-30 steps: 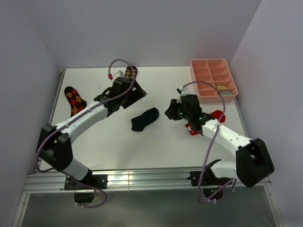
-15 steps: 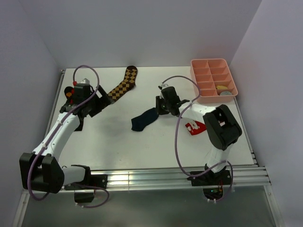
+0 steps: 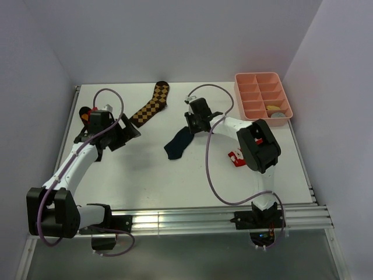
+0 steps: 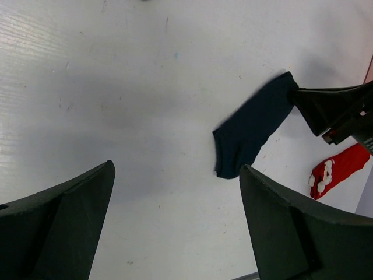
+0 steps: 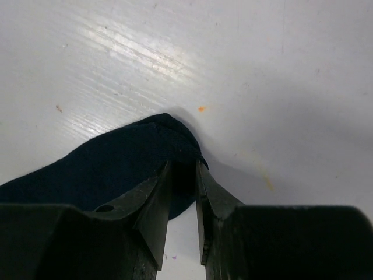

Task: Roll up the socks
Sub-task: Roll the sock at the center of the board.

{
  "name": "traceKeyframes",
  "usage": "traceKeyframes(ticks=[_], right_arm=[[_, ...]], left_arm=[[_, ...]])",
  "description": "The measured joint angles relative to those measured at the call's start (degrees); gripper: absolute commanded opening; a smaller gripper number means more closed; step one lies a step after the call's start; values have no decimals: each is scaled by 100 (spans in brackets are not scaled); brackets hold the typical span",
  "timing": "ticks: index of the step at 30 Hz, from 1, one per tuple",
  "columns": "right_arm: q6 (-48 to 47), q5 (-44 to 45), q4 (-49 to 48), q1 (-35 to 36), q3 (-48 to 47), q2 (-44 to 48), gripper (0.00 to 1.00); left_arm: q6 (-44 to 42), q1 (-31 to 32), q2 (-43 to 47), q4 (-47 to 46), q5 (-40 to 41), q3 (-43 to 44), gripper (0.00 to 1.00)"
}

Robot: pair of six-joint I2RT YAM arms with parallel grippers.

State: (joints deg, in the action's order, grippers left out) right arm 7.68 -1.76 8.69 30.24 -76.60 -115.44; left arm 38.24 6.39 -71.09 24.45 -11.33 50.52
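A dark navy sock (image 3: pixel 176 144) lies flat mid-table, also visible in the left wrist view (image 4: pixel 252 133). My right gripper (image 3: pixel 190 125) is at the sock's far end, shut on it. In the right wrist view the fingertips (image 5: pixel 184 169) pinch the dark fabric (image 5: pixel 105 169) at its rounded end. My left gripper (image 3: pixel 126 133) hovers open at the left, well away from the sock, with nothing between its fingers (image 4: pixel 176 169). A mustard bundle (image 3: pixel 273 107) and a grey one (image 3: pixel 281 115) sit in the pink tray.
The pink compartment tray (image 3: pixel 238 88) stands at the back right. A brown checkered long sock (image 3: pixel 150 105) lies at the back centre, and an argyle sock (image 3: pixel 85 115) at the left behind my left arm. A red sock with white trim (image 3: pixel 235 156) lies under the right arm.
My left arm drew back to the left, uncovering the checkered sock. My right gripper moved left to the navy sock's far end and closed on it; the sock has swung slightly.
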Motion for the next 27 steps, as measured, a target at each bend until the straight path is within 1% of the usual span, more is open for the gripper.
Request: traceKeyframes(ticks=[3,5,6,7,8,9,10,12,15,20,23,27], right_arm=[[-173,22,-4,9,-72,90,33],[-267,57,-24,37,13,251,38],[-323,118,-74,70,136,402,44],[-354,153,-76,116,247,544,47],[-417,245,-118,216,446,778,49],[-450,280,-120,319,577,957,54],[-522,341,-133,481,732,1204,56],[-627,444,-192,870,831,1394,60],[-802,691,-278,1528,892,1478,61],[-1104,1078,-291,2409,903,1213,61],[-1231,1248,-280,2590,903,997,61],[-1362,1440,-177,2618,903,782,60]], left_arm=[[-52,0,0,-85,7,-79,93],[-79,0,0,-107,15,-107,93],[-103,0,0,-107,24,-114,93],[-114,0,0,-109,28,-114,93],[-118,-2,0,-109,48,-114,93],[-118,-2,0,-114,63,-114,93],[-118,-7,0,-118,74,-114,93],[-118,-7,0,-118,94,-120,93],[-118,-11,0,-125,109,-140,93],[-118,-11,0,-127,111,-144,93],[-116,-22,7,-131,116,-155,93],[-116,-33,13,-127,111,-177,93]])
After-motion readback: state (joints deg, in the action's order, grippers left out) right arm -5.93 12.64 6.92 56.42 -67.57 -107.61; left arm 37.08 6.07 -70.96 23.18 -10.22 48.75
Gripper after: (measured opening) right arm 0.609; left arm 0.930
